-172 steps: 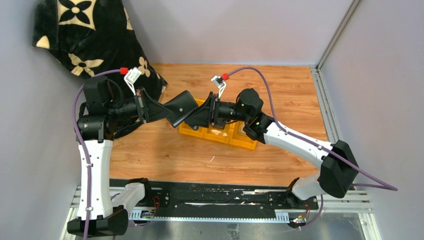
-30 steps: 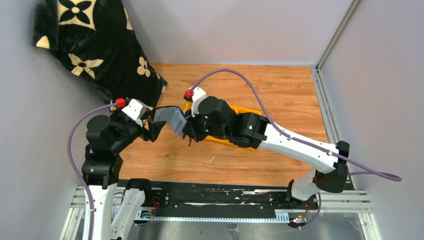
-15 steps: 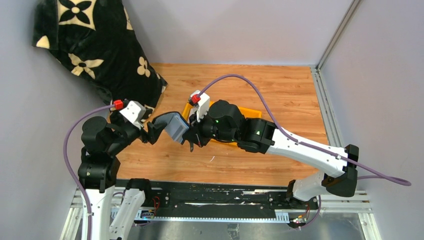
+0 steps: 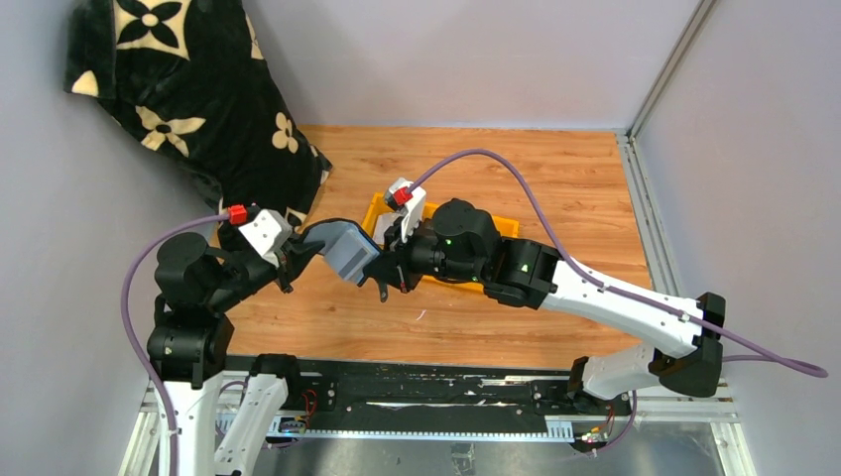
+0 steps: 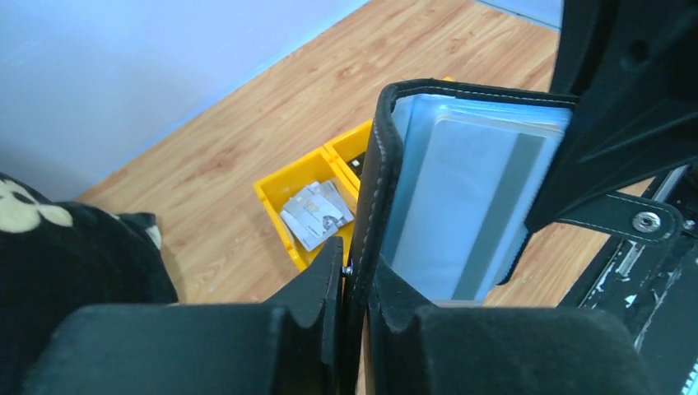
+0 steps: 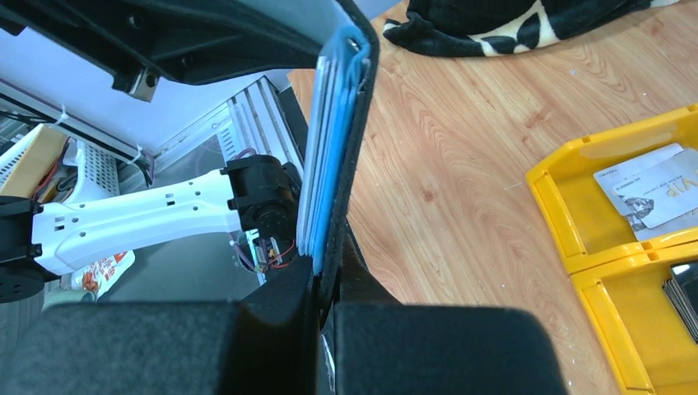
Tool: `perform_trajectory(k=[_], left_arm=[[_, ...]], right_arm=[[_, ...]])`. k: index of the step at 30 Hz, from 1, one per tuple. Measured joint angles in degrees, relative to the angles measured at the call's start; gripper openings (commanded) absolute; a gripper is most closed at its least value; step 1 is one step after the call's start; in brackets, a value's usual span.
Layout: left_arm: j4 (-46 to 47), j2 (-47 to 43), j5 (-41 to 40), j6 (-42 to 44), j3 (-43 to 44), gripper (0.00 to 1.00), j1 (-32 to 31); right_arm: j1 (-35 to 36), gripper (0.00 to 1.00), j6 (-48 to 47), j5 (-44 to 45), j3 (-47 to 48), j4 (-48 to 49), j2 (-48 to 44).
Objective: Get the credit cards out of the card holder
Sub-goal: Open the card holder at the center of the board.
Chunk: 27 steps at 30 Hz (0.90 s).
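The card holder hangs above the table between my two arms, spread open, black outside and pale blue inside. My left gripper is shut on its left black cover; in the left wrist view that cover runs up from between the jaws. A pale sheet with a grey stripe shows in an inside pocket. My right gripper is shut on the other flap, blue sleeves edge-on. Silvery-grey credit cards lie in the tray's end compartment.
A yellow compartment tray sits on the wooden table behind the right wrist, with dark cards in its second compartment. A black blanket with cream flowers hangs at the back left. Grey walls close in the table.
My left gripper has stayed shut on the holder's left cover. The right arm has drawn slightly back towards my base, its gripper now shut on its flap.
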Motion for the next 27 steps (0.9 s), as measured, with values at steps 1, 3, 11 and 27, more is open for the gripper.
perform_trajectory(k=[1, 3, 11, 27], left_arm=[[-0.31, -0.13, 0.20, 0.37, 0.44, 0.08, 0.00], [-0.79, -0.26, 0.44, 0.74, 1.07, 0.05, 0.00], [-3.78, 0.81, 3.32, 0.22, 3.17, 0.00, 0.00], [-8.00, 7.80, 9.29, -11.54, 5.84, 0.00, 0.00]], right_arm=[[-0.31, 0.13, -0.02, -0.28, -0.39, 0.72, -0.09], [-1.09, 0.27, -0.02, -1.16, -0.90, 1.64, -0.15], [-8.92, 0.45, 1.90, -11.69, -7.74, 6.01, -1.14], [-12.76, 0.52, -1.44, -26.08, -11.58, 13.86, -8.72]])
